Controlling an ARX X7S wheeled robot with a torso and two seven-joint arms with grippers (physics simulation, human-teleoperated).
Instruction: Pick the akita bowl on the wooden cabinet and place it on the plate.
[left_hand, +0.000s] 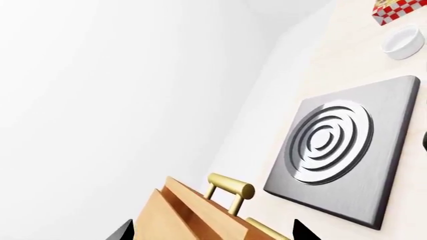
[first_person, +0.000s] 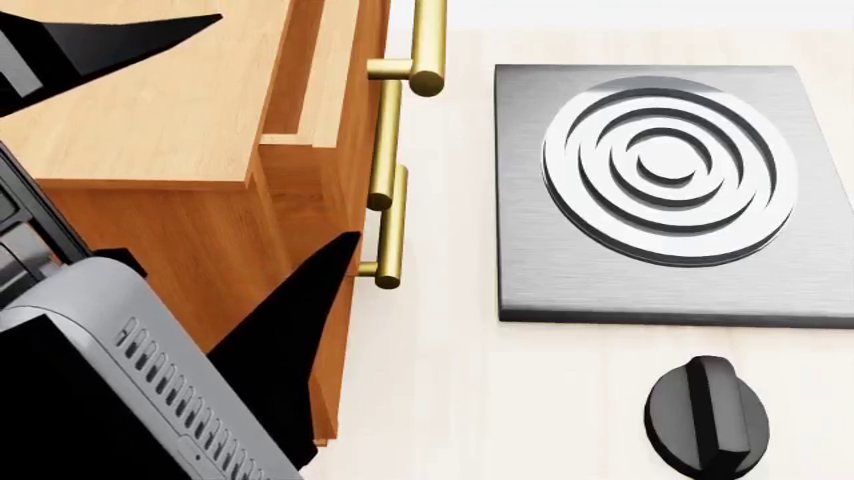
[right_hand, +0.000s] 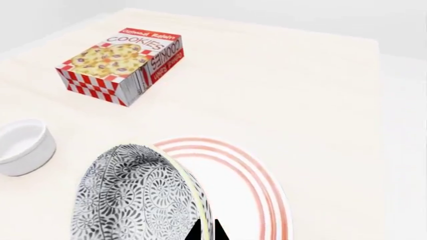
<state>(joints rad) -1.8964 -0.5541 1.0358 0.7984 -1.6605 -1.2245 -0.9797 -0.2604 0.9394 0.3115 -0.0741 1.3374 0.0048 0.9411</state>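
Note:
The akita bowl (right_hand: 133, 195), with a black-and-white floral pattern outside and a pale yellow rim, hangs tilted on its side. My right gripper (right_hand: 207, 231) is shut on its rim, one finger on each side of the wall. Directly below and beside the bowl lies the white plate (right_hand: 243, 185) with thin red rings. The wooden cabinet (first_person: 160, 110) fills the left of the head view, and its corner (left_hand: 193, 215) shows in the left wrist view. My left gripper (first_person: 288, 125) hovers open over the cabinet's front edge, its fingers (left_hand: 303, 232) wide apart around nothing. The right arm is out of the head view.
Brass bar handles (first_person: 400, 150) run down the cabinet's front. A grey stove plate (first_person: 654, 190) with concentric rings lies to the cabinet's right, with a black knob (first_person: 707, 415) in front of it. A cookies box (right_hand: 123, 62) and a small white cup (right_hand: 23, 145) sit beyond the plate.

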